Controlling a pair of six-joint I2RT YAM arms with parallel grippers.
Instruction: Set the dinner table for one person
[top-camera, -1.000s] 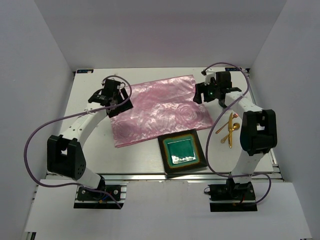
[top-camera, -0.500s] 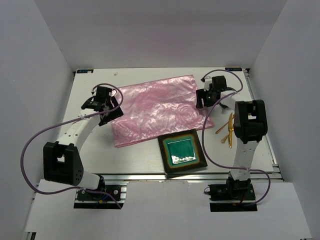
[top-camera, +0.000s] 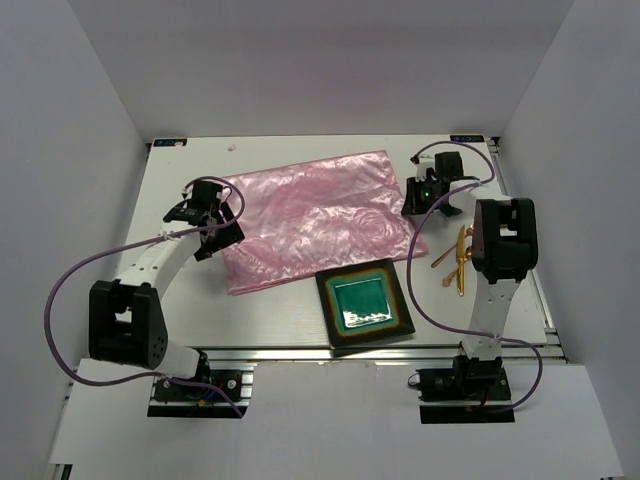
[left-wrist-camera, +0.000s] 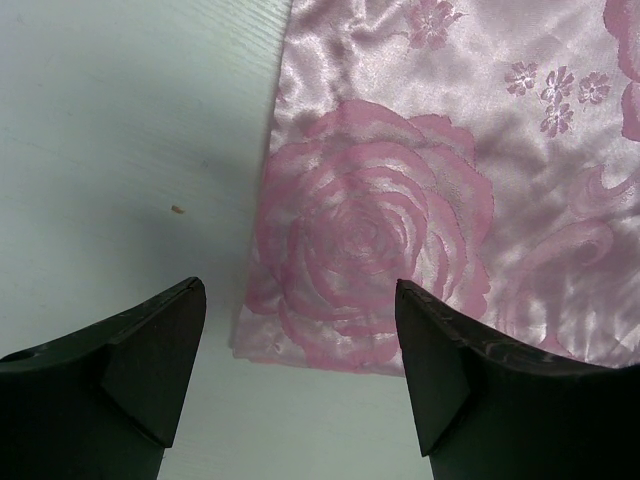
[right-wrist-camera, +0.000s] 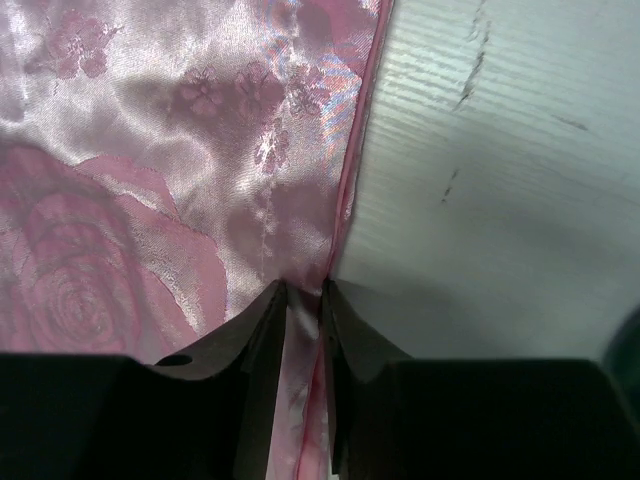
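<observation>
The dinner table is a white top with a shiny pink rose-patterned placemat lying askew across its middle. In the left wrist view my left gripper hangs open over the placemat's corner, with bare table to its left and nothing between its fingers. From above, that left gripper sits at the mat's left edge. My right gripper is shut on the placemat's hemmed right edge, with a pinched fold between the fingers. In the top view the right gripper is at the mat's right edge.
A dark square plate with a green centre lies near the front edge, just below the mat. Gold cutlery lies to the right of it, beside the right arm. White walls enclose the table on three sides.
The right gripper has closed on the mat's right edge after settling down over it. The left arm has drawn back a little toward the left and the near side, still open.
</observation>
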